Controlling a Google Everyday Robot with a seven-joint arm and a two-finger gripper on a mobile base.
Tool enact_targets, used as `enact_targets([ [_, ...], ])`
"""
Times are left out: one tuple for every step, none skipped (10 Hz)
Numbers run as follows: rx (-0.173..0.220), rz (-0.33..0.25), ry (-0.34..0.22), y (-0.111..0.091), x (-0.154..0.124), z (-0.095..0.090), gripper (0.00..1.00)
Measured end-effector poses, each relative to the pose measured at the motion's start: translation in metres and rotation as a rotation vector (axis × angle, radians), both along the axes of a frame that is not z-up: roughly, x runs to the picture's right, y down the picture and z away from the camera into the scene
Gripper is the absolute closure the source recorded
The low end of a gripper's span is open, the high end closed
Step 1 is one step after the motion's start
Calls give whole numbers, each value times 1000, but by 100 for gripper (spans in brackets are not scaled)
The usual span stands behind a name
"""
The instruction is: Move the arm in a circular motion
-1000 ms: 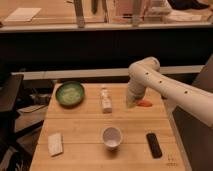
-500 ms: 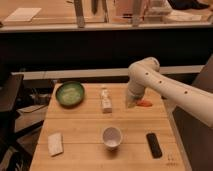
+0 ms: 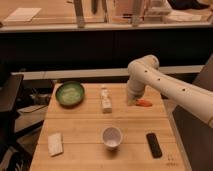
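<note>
The white arm [image 3: 165, 85] of thick rounded tube segments with small dark dots reaches in from the right edge over the wooden table [image 3: 85, 130]. Its elbow joint bulges near the table's back right, and the lower link drops toward the tabletop. The gripper [image 3: 132, 100] hangs at the end of that link, well above the table, beside a small orange object [image 3: 144, 103] and right of a small white bottle [image 3: 105, 98].
A green bowl [image 3: 70, 93] sits at the back left. A white cup [image 3: 112, 137] stands at the front middle. A black remote-like object [image 3: 154, 144] lies front right. A pale sponge-like block [image 3: 55, 143] lies front left. A dark counter runs behind the table.
</note>
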State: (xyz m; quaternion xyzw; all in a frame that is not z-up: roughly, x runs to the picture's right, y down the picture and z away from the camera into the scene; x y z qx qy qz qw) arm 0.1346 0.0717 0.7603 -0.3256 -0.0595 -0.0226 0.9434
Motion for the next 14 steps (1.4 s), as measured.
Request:
enact_targets([
  [3, -12, 12, -14, 4, 12, 99],
  [9, -20, 17, -24, 7, 19, 99],
  [18, -20, 25, -33, 14, 24, 99],
  [31, -14, 47, -41, 31, 25, 99],
  [37, -6, 61, -43, 42, 25, 99],
  [43, 10, 77, -44, 56, 23, 96],
  [47, 33, 93, -45, 80, 20, 93],
  [43, 35, 92, -41, 94, 19, 96],
  [42, 28, 84, -39, 103, 18, 99],
  [40, 23, 78, -37, 108, 17, 100],
  [40, 20, 74, -35, 107, 17, 100],
  [38, 20, 76, -31, 103, 15, 100],
  [36, 19, 76, -29, 92, 14, 100],
  [32, 13, 72, -26, 76, 14, 100],
])
